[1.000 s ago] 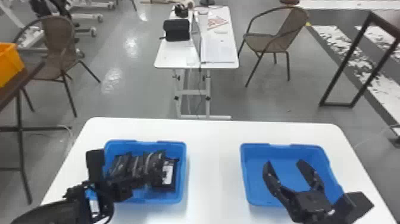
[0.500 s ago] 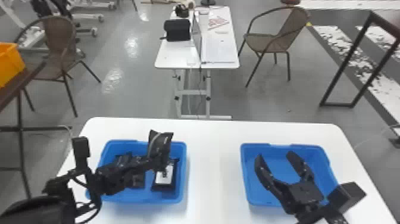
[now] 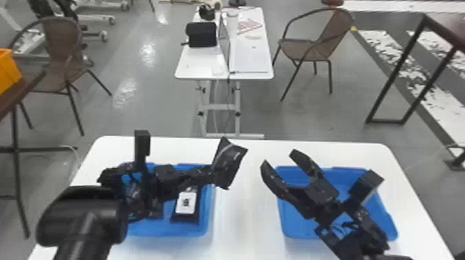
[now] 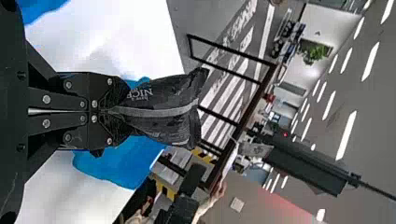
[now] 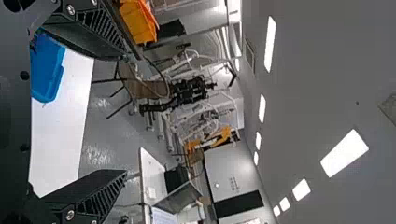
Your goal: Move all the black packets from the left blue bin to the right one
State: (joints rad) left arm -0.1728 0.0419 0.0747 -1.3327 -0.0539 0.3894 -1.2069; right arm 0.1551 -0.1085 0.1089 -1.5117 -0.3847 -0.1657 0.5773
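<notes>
Head view, left edge: an orange bin [image 3: 8, 71] sits on a dark table [image 3: 21, 90], with a brown chair [image 3: 62, 39] standing beyond it. Coming right, the left arm [image 3: 86, 214] reaches in from the near side, across the left blue bin [image 3: 166, 232]. In that bin lies a black packet with a white label [image 3: 187, 217], label up, at the right side; a darker packet [image 3: 155, 212] is partly hidden by the arm. The left gripper [image 3: 213, 174] is clamped on a held packet [image 3: 230, 164], raised in the air by the bin's right edge. In the left wrist view, the fingers of the left gripper [image 4: 112, 112] meet on the packet's pinched end, and its body fans out from the tips, crossed by a pale strip. Far off in the middle stands a small white table [image 3: 197, 67] with a black case [image 3: 201, 34] on it. Farther right, the right gripper [image 3: 279, 160] is empty, its two fingers spread wide, tips towards the far left corner of the right blue bin [image 3: 294, 230]. Both bins stand on the white worktop [image 3: 238, 221]. Beyond, on the far right, are another brown chair [image 3: 304, 50] and a dark frame [image 3: 397, 70].
</notes>
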